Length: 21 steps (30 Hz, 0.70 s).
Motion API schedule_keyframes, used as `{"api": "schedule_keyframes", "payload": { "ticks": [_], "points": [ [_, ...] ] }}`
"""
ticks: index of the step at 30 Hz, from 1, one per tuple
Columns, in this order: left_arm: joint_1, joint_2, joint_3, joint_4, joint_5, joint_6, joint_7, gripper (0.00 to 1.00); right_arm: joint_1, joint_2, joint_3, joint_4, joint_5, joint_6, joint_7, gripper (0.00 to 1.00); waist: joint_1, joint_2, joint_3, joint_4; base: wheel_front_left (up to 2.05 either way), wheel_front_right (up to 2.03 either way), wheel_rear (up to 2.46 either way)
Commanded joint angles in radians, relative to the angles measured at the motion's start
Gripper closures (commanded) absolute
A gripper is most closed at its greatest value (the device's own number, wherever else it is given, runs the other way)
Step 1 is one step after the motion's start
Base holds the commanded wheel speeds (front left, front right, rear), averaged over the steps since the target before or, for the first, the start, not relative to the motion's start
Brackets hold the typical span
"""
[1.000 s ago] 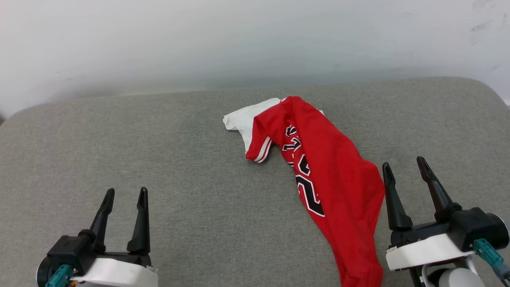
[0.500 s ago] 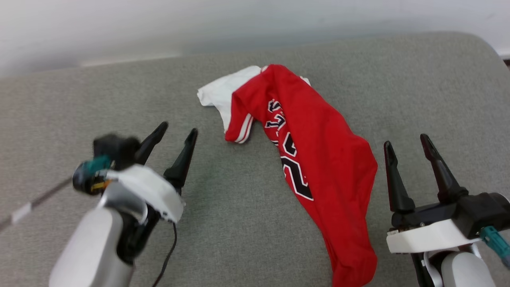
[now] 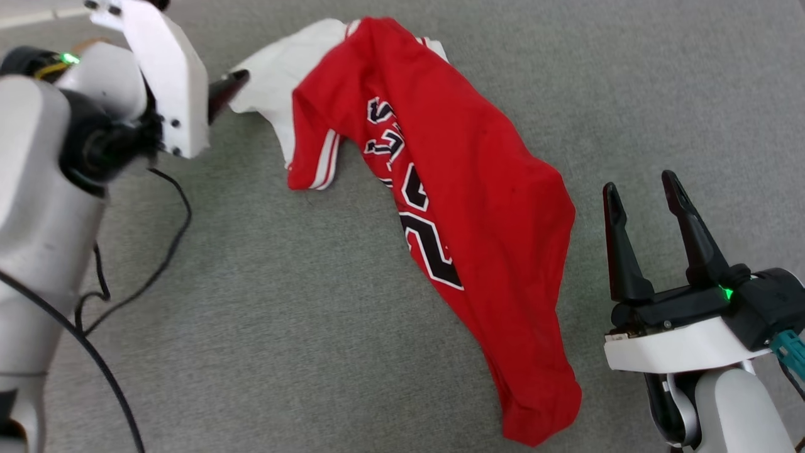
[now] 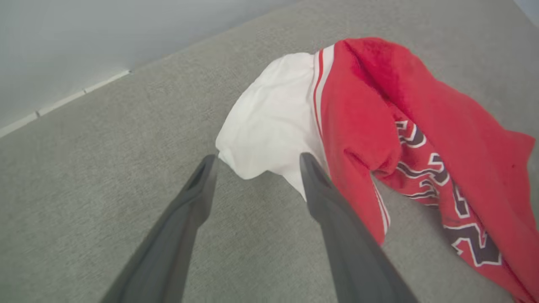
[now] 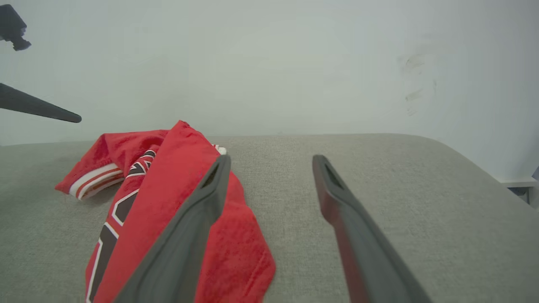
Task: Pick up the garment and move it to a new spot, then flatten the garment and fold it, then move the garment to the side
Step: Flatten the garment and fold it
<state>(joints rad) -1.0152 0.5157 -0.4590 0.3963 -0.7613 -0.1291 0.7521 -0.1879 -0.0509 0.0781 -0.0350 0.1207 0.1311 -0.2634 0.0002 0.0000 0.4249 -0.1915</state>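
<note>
Just ahead of left pincer (image 4: 257,159), garment (image 4: 370,97)

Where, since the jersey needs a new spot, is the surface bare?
Widest bare patch: the grey surface between the garment and the left arm. Also free beyond the right gripper. Crowded at the white sleeve, where the left gripper hovers open.

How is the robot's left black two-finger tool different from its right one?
The black-fingered left tool reaches far forward, its fingertips framing the white sleeve of the red jersey shirt; the right tool sits nearer the robot, beside the shirt's red body. The left tool tilts down at the cloth; the right tool points level along the grey cushion. Both are open, holding nothing.
</note>
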Motion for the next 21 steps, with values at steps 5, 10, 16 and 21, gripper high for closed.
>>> {"api": "schedule_keyframes", "payload": {
  "ticks": [5, 10, 16, 21],
  "points": [
    [-0.103, 0.031, -0.031, 0.081, -0.001, 0.0, 0.131, 0.0, -0.029, 0.001, 0.017, -0.009, 0.02, -0.001, -0.002, 0.0, -0.0002, 0.0, 0.095, -0.061, 0.0, 0.0, 0.0],
    [-0.148, 0.029, -0.049, 0.145, 0.011, 0.008, 0.186, 0.0, -0.042, 0.001, 0.018, -0.014, 0.038, -0.001, -0.002, 0.0, -0.0002, 0.0, 0.134, -0.079, 0.0, 0.0, 0.0],
    [-0.122, 0.029, -0.111, 0.19, 0.012, 0.001, 0.22, 1.0, -0.047, 0.001, 0.009, -0.011, 0.04, -0.001, -0.002, 0.0, -0.0002, 0.0, 0.144, -0.076, 0.0, 0.0, 0.0],
    [-0.099, 0.062, -0.107, 0.131, -0.031, 0.0, -0.036, 1.0, -0.033, 0.001, -0.004, 0.01, 0.005, -0.001, -0.002, 0.0, -0.0002, 0.0, 0.053, -0.016, 0.0, 0.0, 0.0]
  ]
}}
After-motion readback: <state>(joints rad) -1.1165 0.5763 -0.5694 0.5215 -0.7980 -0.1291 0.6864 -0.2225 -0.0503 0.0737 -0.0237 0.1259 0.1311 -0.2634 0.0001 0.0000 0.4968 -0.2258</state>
